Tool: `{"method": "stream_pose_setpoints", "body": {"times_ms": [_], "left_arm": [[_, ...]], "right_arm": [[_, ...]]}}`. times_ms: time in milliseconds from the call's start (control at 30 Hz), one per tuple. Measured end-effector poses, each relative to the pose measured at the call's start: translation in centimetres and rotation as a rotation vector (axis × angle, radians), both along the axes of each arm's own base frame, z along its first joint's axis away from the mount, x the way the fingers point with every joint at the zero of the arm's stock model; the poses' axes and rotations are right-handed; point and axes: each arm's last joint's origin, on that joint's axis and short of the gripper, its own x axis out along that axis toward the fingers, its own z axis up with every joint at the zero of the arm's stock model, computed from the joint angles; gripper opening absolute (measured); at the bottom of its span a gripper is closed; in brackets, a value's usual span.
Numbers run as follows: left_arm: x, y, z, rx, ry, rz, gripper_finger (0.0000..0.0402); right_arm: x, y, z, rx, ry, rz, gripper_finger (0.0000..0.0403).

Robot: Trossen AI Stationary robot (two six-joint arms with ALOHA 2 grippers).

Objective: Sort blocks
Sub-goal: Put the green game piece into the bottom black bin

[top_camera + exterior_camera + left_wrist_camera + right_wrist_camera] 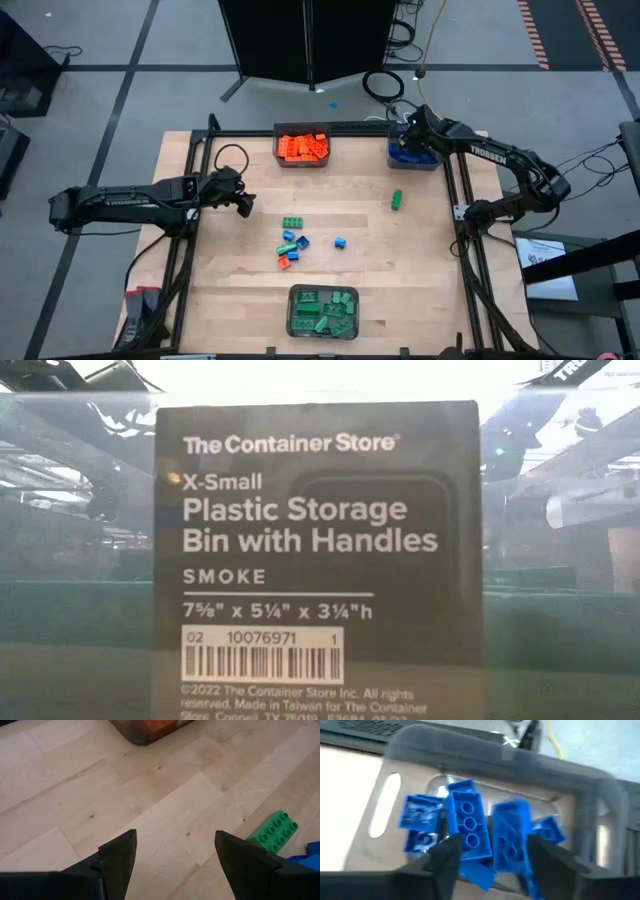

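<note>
Dark fingers of the right gripper (pixel 492 852) stand parted over the bin of blue blocks (pixel 467 822) at the table's far right corner, a blue brick (pixel 512 840) blurred between them, apparently released. The left gripper (pixel 175 855) hangs open and empty above bare wood beside a green block (pixel 274 831). Loose blocks (pixel 292 243) lie mid-table, between the orange bin (pixel 302 148) and the green bin (pixel 323 311).

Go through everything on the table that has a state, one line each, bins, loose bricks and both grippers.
Orange bin: holds orange bricks.
Blue bin: holds blue bricks.
Green bin: holds green bricks.
Loose bricks: unsorted cluster mid-table.
Lone green brick: on the table, apart from the cluster.
Right gripper: over the blue bin, jaws parted.
Left gripper: open, empty, above the table.
</note>
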Motion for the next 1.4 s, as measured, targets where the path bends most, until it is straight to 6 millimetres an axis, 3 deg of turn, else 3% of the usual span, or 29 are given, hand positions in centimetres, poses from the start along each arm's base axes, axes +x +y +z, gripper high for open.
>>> {"method": "stream_pose_setpoints", "body": {"times_ms": [133,233,433,600,767,933,1400], "left_arm": [[0.0,0.0,0.0,0.0,0.0,0.0,0.027],[0.0,0.0,0.0,0.0,0.0,0.0,0.027],[0.0,0.0,0.0,0.003,0.002,-0.004,0.027],[0.0,0.0,0.0,0.006,0.003,-0.003,0.027],[0.0,0.0,0.0,0.009,0.004,-0.002,0.027],[0.0,0.0,0.0,0.021,0.012,-0.017,0.027],[0.0,0.0,0.0,0.021,0.012,-0.016,0.027]], "right_arm": [[0.1,-0.2,0.2,0.0,-0.054,-0.01,0.0274],[0.3,0.2,0.3,0.047,-0.138,-0.006,0.0302],[2.3,2.6,0.9,0.089,-0.199,0.104,0.0309],[4.5,6.4,0.8,0.094,-0.141,0.129,0.0296],[5.7,10.1,-0.6,0.045,-0.116,0.076,0.0291],[5.8,12.6,-2.6,0.061,-0.142,0.016,0.0291],[4.1,15.4,-8.6,0.157,-0.33,-0.155,0.0287]]}}
